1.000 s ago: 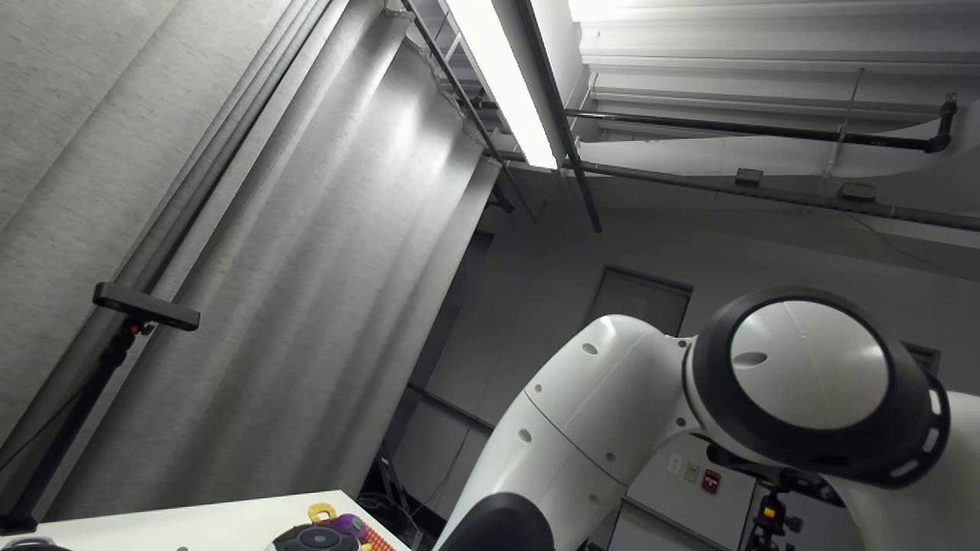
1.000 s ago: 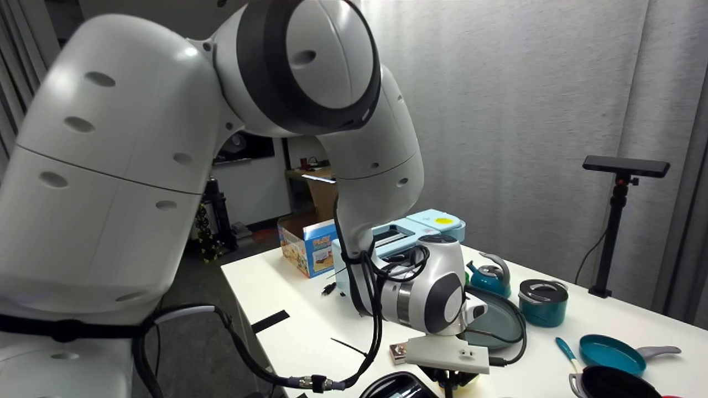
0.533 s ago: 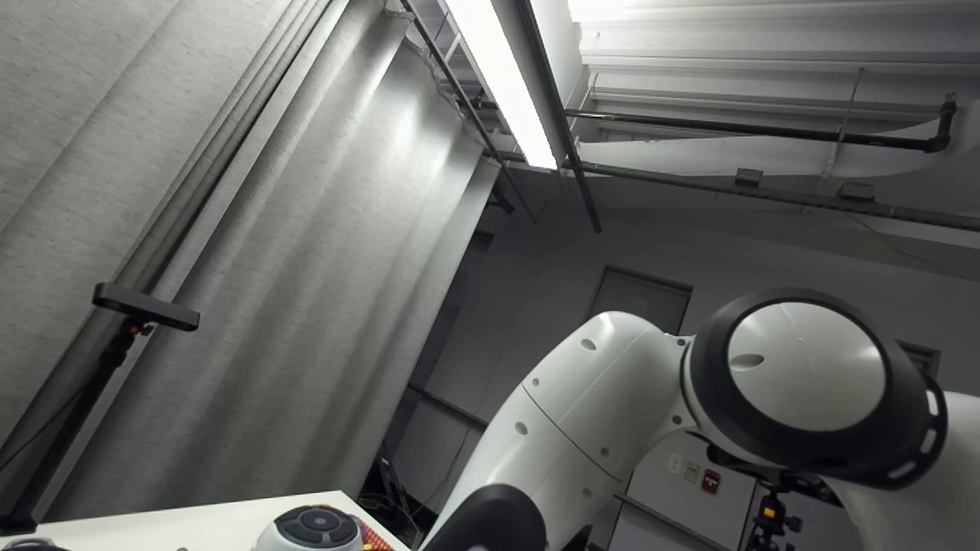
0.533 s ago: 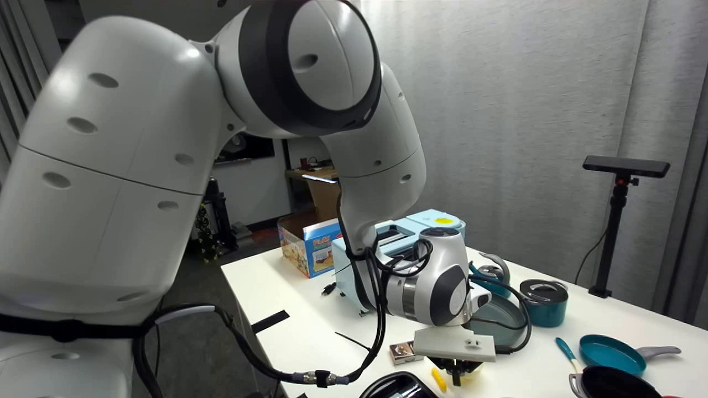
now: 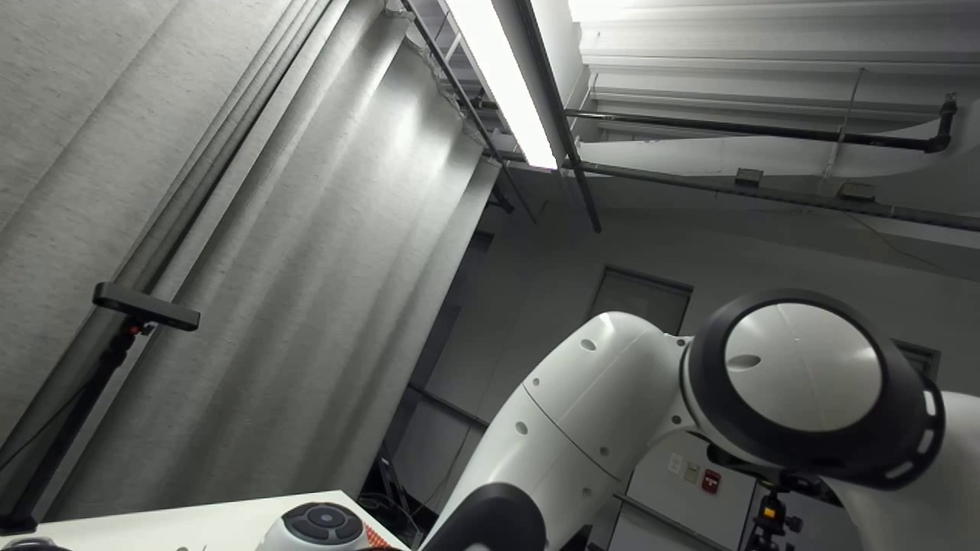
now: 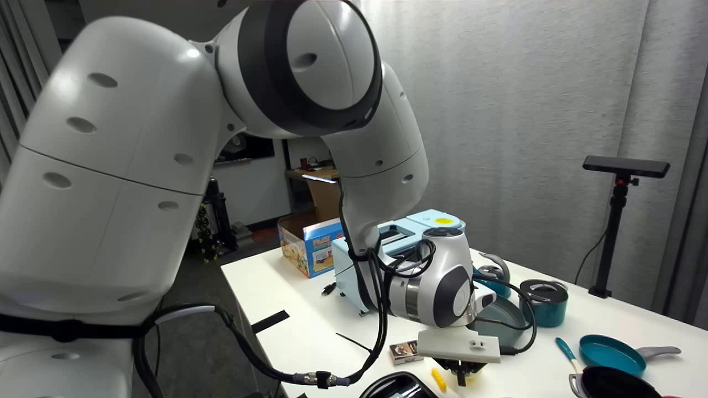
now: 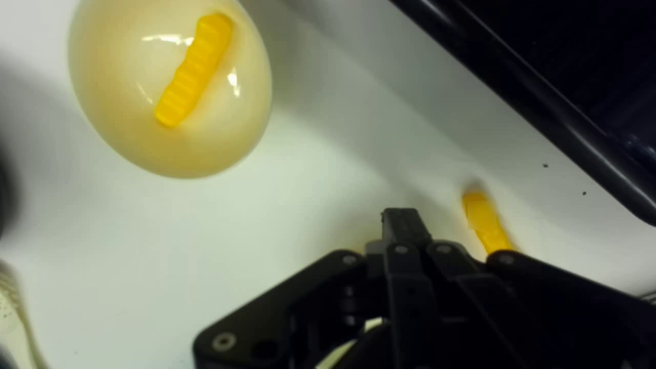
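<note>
Currently, the gripper [image 7: 406, 225] hangs fingers-down over the table [image 6: 293, 320], its two fingers pressed together with nothing showing between the tips. Nearest to it: a loose yellow stick [image 7: 484, 220], ridged, lying on the table between the fingertips and the rim of a black tray [image 7: 523, 92] in the wrist view. Its lower end passes out of sight behind the gripper; probably mere overlap, since an exterior view shows it apart, just beside the fingers. A similar stick [image 7: 192, 72] rests inside a cream bowl [image 7: 113, 102], aslant, likely because the curved wall props one end. A pale patch beneath the fingers is mostly covered; cannot tell what it is. Close by, in an exterior view, a small patterned box [image 6: 405, 352]. Farther along, cookware: lidded teal pot [image 6: 545, 314], kettle [image 6: 492, 271], and a teal pan [image 6: 608, 351] lying with its handle turned outward, perhaps to keep it easy to grasp. A cable [image 6: 279, 378] droops beside the arm [image 6: 110, 193], held by a black strap [image 6: 66, 330]; the slack presumably lets the joints turn without tugging. At the table's edge, in both exterior views, a dark bar [image 6: 626, 166] stands on a pole, maybe a camera raised for a broad outlook.
</note>
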